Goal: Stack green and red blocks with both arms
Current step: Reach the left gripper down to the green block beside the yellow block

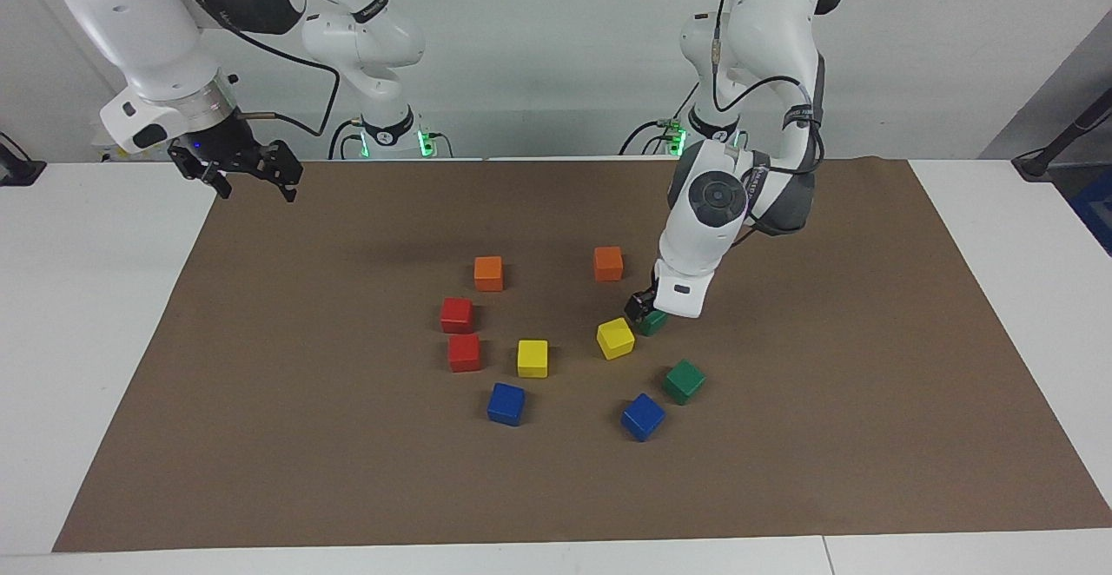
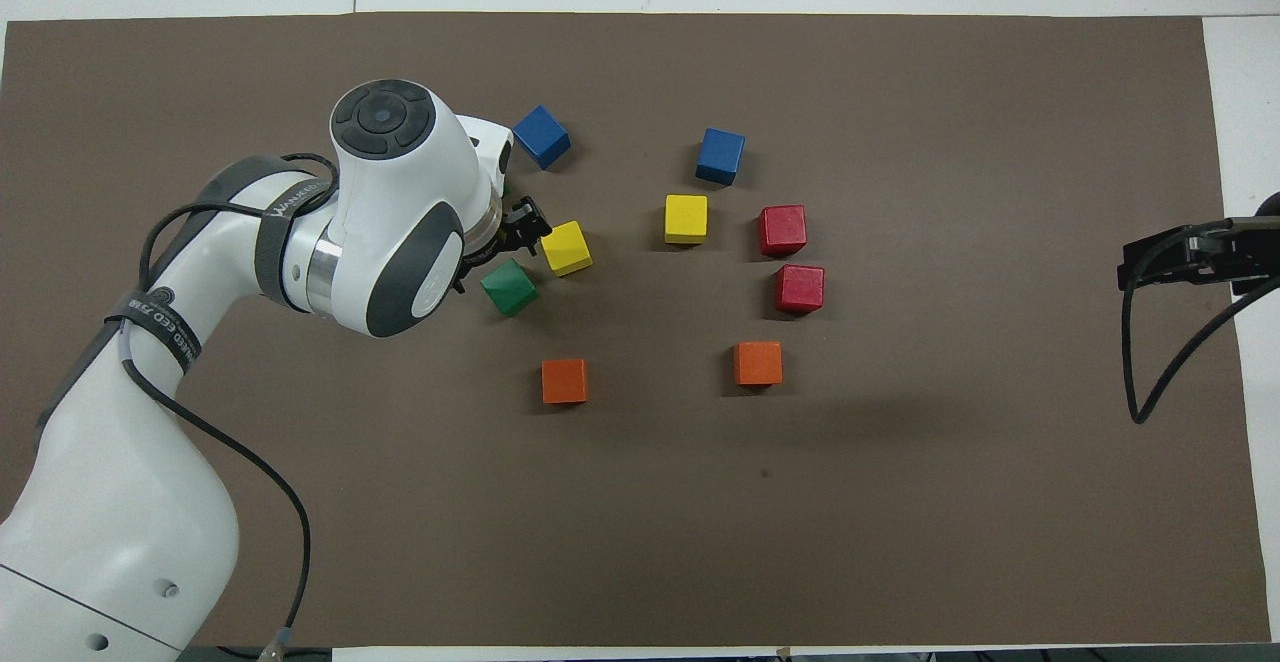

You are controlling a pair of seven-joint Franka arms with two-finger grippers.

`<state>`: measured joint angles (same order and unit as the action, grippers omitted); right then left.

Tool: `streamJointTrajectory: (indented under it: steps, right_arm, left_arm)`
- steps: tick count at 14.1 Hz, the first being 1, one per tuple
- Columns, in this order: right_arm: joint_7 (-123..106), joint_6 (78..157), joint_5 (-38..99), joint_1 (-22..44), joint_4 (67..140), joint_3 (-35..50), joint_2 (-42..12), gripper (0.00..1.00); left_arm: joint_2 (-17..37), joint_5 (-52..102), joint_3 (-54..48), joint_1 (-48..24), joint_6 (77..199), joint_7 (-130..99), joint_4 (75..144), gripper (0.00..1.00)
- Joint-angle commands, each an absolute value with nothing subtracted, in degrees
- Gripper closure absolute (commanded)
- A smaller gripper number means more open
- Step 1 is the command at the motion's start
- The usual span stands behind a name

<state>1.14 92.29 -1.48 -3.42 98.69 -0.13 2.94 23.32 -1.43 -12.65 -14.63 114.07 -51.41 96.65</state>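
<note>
Left gripper (image 1: 645,308) fingers wide, hovering near green cube (image 1: 653,323), nothing held; light, rigid — pinch flat opp. sides. Right gripper (image 1: 252,173) open, waiting.

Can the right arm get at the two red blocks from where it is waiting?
Probably yes. The right gripper hangs open over the mat's edge, and bare mat lies between it and the red blocks; no block sits nearby.

Two orange cubes (image 1: 488,273), two yellow cubes (image 1: 532,358) and two blue cubes (image 1: 506,404) sit on a brown mat (image 1: 347,471).
</note>
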Motion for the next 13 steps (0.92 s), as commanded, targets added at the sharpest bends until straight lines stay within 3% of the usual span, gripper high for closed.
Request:
streamJointTrajectory:
  steps: [1, 5, 13]
  right_arm:
    - [3.6, 94.0, -1.1, -2.6, 100.4, 0.4, 3.3, 0.0]
    - [10.5, 97.9, -1.1, 2.9, 102.5, 0.4, 2.8, 0.0]
    - [18.3, 107.5, -1.1, 12.1, 103.9, 0.4, -5.9, 0.0]
  left_arm:
    - [21.4, -2.5, -12.4, -14.9, 118.6, -53.5, 101.4, 0.0]
    - [21.2, -2.5, -12.4, -14.7, 120.1, -54.5, 102.7, 0.0]
    - [20.7, -2.5, -12.4, -14.9, 123.0, -54.8, 105.9, 0.0]
